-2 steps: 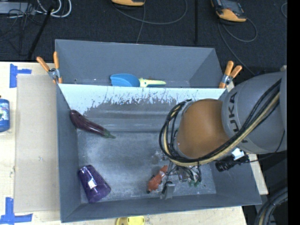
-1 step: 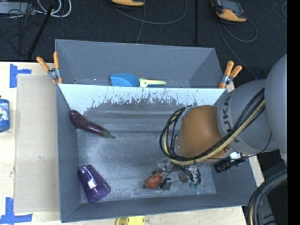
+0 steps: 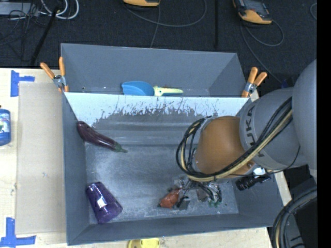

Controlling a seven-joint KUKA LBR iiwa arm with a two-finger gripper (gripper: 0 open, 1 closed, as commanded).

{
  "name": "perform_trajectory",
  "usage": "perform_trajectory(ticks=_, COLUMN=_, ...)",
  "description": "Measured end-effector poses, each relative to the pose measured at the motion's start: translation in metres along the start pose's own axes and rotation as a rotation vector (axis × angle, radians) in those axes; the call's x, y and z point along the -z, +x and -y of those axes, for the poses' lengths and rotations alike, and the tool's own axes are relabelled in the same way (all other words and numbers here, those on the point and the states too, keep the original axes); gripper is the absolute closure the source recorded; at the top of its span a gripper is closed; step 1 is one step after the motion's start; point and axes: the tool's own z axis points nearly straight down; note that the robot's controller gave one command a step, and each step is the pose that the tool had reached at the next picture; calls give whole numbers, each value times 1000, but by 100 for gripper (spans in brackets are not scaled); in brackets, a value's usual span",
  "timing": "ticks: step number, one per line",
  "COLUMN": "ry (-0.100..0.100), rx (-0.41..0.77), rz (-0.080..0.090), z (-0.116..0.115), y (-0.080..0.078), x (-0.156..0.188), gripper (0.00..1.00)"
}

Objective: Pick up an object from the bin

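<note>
We see the bin lit fairly brightly from above; a pale band runs across its far wall and fades downward into grey, while its left wall is darker, and the black floor beyond the bin takes almost no light. The arm throws a soft shadow over the near right corner, so the small things beneath it sit dim; the orange cover bears a dull sheen, and the purple cup at the near left lies in open light.

Thing: small reddish-brown lump, rounded
Place: floor of bin, near front wall, right of centre
Pose: lying low; finer shape unclear
</note>
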Motion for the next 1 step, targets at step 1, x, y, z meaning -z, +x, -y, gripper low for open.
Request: perform_trajectory(ticks=1, ry=0, rx=34, rz=2, z=-6, y=14, x=135, gripper=100)
